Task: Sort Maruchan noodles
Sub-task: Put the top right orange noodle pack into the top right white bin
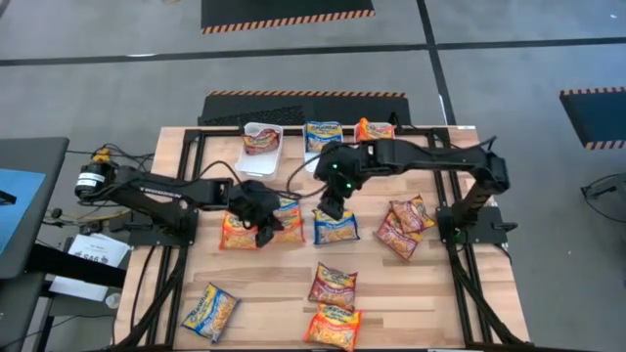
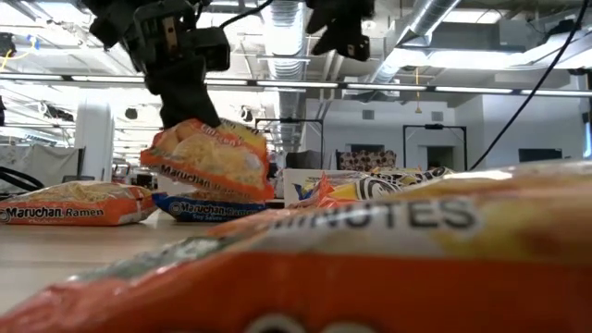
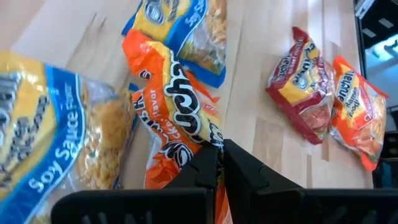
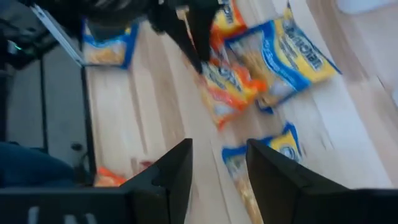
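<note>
My left gripper (image 1: 259,225) is near the table's middle, shut on an orange Maruchan packet (image 1: 238,232), which shows raised in the low view (image 2: 211,157). A blue packet (image 1: 289,217) lies beside it. My right gripper (image 1: 333,207) hangs open above another blue packet (image 1: 335,228), touching nothing. A red packet (image 1: 260,143) lies in the white bin (image 1: 246,154). Blue (image 1: 323,135) and orange (image 1: 374,129) packets lie at the far edge. Two red ones (image 1: 403,227) lie to the right, and red (image 1: 333,286), orange (image 1: 333,328) and blue (image 1: 210,311) ones lie near the front. My left gripper (image 3: 219,152) pinches the orange packet by an end edge (image 3: 205,140) between its two fingers, coming from above and pointing down. The packet hangs tilted below the fingers (image 2: 190,102), its lower end just over a blue packet (image 2: 208,208). Whether they touch I cannot tell.
Black frame rails (image 1: 186,244) run along the table's left, right and far sides. An orange packet (image 2: 74,203) lies flat at the left of the low view, and another (image 2: 370,268) fills its foreground. Bare wood (image 1: 264,284) shows between the near packets.
</note>
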